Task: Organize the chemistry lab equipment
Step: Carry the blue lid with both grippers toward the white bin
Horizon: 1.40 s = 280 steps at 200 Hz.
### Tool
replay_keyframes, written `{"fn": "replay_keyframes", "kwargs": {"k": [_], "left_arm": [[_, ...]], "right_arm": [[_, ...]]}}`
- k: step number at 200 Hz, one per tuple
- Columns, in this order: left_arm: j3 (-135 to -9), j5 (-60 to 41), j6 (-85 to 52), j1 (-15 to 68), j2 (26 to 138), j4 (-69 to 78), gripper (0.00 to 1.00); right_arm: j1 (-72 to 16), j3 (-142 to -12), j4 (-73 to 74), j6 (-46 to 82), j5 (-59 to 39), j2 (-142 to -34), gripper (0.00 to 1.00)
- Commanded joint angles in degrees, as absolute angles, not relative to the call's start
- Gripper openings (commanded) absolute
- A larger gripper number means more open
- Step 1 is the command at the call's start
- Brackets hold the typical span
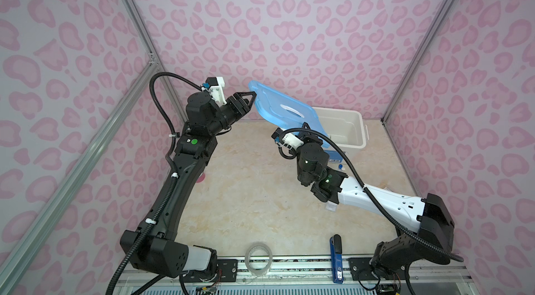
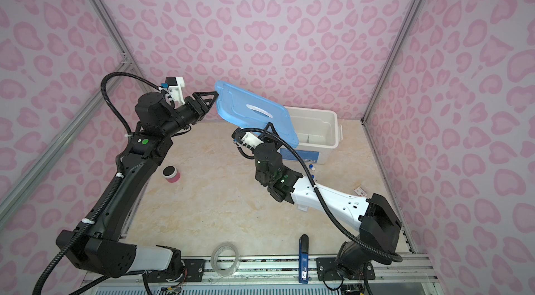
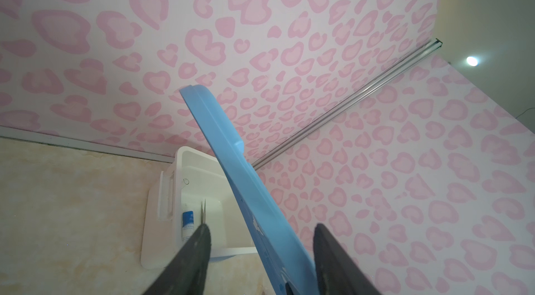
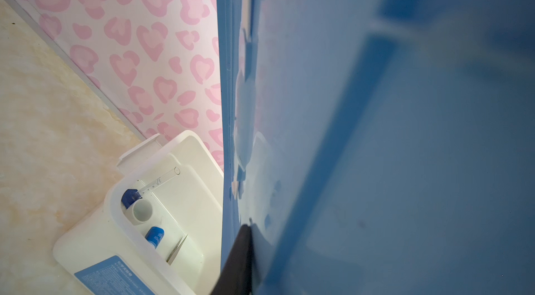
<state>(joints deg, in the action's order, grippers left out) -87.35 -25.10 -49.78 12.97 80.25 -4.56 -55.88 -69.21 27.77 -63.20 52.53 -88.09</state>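
**Stage:** late. The box is loaded and the lid is not yet seated.

**Lid:** The blue lid (image 1: 285, 108) hangs tilted over the left part of the white storage box (image 1: 351, 145). Its high corner points toward the back wall, and most of the box mouth is uncovered.

**Right gripper** (image 2: 270, 130): narrow, clamped on the lid's low edge. The right wrist view shows one finger flat against the lid face, with the other hidden behind it. Judged to carry the lid alone.

**Left gripper** (image 3: 261, 227): jaws wide. The lid's high edge passes between the fingers with a clear gap on one side, so there is no grip.

**Inside the box (right wrist view):**
- blue-based clear cylinder (image 4: 157, 182), lying or leaning, cannot tell which
- small white dish (image 4: 142, 210)
- small blue-labelled white bottle (image 4: 155, 235)
- metal tweezers (image 4: 177, 247)

**Outside the box:**
- small blue-capped items (image 2: 311, 167) just in front of the box, partly behind the right arm; probably test tubes, too small to confirm
- rack not identified
- pink jar (image 2: 171, 175), clear tape roll (image 1: 258, 258) and dark blue stapler (image 1: 335, 256), all well apart from the box

**Left to do (judgement):** stow the capped items and the rack, then set the lid flat.
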Motion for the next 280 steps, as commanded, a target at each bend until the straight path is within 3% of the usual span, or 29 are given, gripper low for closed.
{"fn": "replay_keyframes", "kwargs": {"k": [1, 81, 124, 162, 199, 235, 280], "left_arm": [[-86.79, -26.16, -51.43, 13.01, 80.9, -1.02, 0.59], [-86.25, -29.84, -53.2, 13.4, 82.64, 1.21, 0.56], [-86.09, -30.19, -52.46, 13.43, 82.44, 1.6, 0.41], [-86.13, -30.41, -52.42, 13.44, 82.5, 2.45, 0.24], [-86.72, -31.49, -52.88, 13.39, 83.17, 3.43, 0.14], [-87.49, -31.55, -53.27, 13.38, 83.94, 4.38, 0.08], [-89.27, -31.38, -54.07, 13.13, 85.56, 5.91, 0.04]], "right_arm": [[-56.33, -68.01, 37.1, -68.28, 53.17, -88.88, 0.17], [-57.92, -64.79, 50.09, -78.01, 53.17, -92.53, 0.17], [-58.0, -64.75, 50.79, -79.09, 52.87, -92.94, 0.22], [-58.01, -64.62, 49.57, -79.13, 53.35, -93.08, 0.32], [-58.01, -64.59, 47.65, -78.31, 53.22, -92.82, 0.38], [-58.01, -63.92, 48.25, -78.57, 53.5, -93.05, 0.63], [-58.01, -62.15, 42.8, -73.97, 54.05, -91.19, 0.73]]}}
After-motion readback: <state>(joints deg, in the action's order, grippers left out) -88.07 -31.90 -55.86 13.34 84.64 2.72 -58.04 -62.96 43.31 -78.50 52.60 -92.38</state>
